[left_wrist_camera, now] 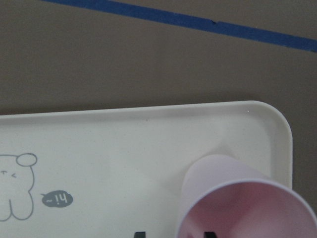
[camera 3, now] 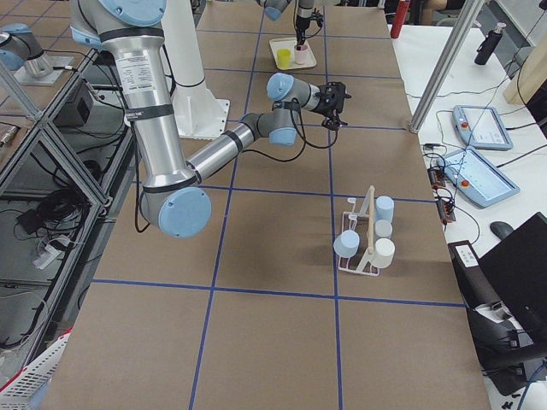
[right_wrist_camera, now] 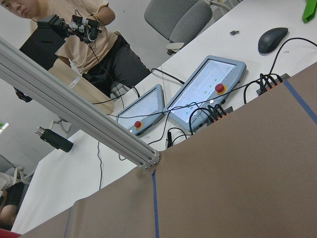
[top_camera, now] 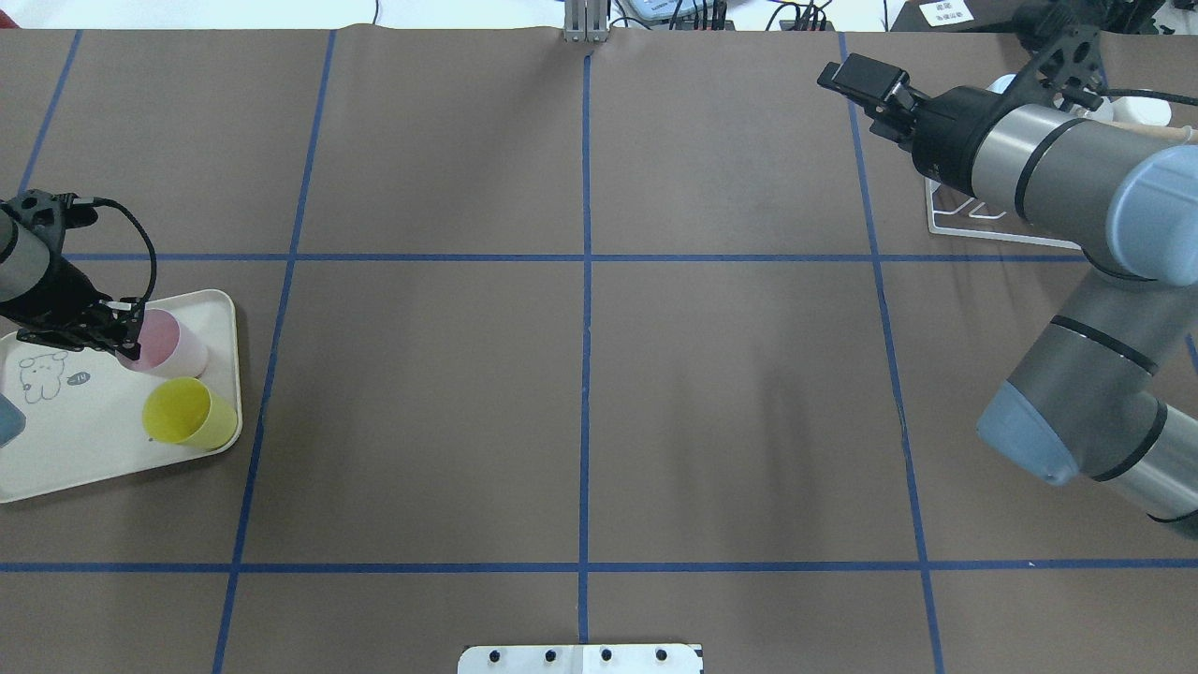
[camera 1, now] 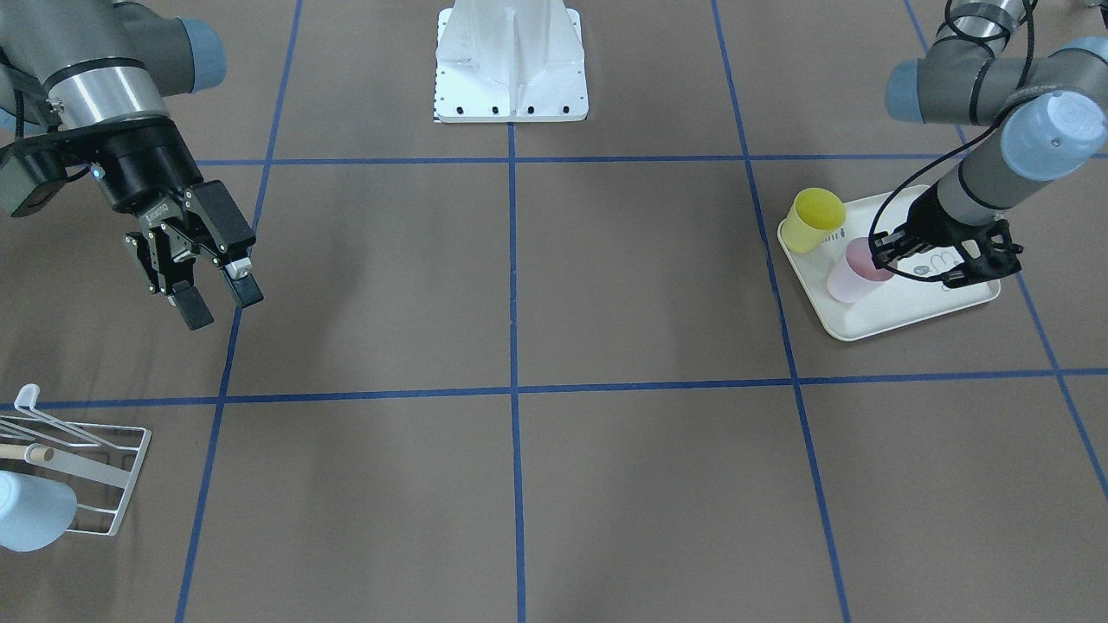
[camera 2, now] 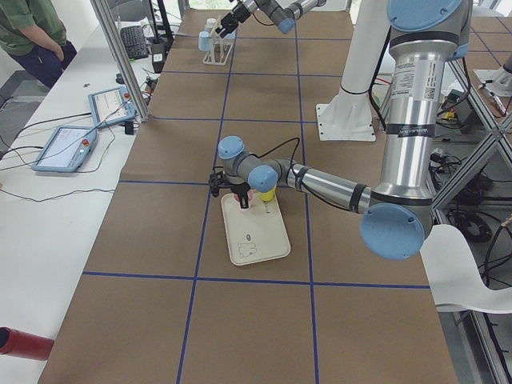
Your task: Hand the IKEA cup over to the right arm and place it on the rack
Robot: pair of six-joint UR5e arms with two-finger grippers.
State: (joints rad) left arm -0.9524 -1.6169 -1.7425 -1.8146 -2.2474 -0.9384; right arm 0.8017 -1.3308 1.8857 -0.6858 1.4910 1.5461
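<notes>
The pink plastic tumbler cup (camera 1: 853, 285) seems light, stiff and slippery. The left end effector (camera 1: 881, 260), nearly closed and still closing, straddles its rim wall, which I judge a good hold. The right end effector (camera 1: 223, 298) hangs open.

The pink cup (camera 1: 853, 279) is standing upright, mouth up, on the cream tray (camera 1: 909, 316) over at the right of the front-facing view, just beside a yellow cup (camera 1: 816, 219). Plain tapered plastic, nothing inside. The rack (camera 1: 133, 476) sits way off in the lower left corner: white wire, slanted prongs, pale wooden dowel (camera 1: 26, 452), with a light blue cup (camera 1: 30, 512) on it.
</notes>
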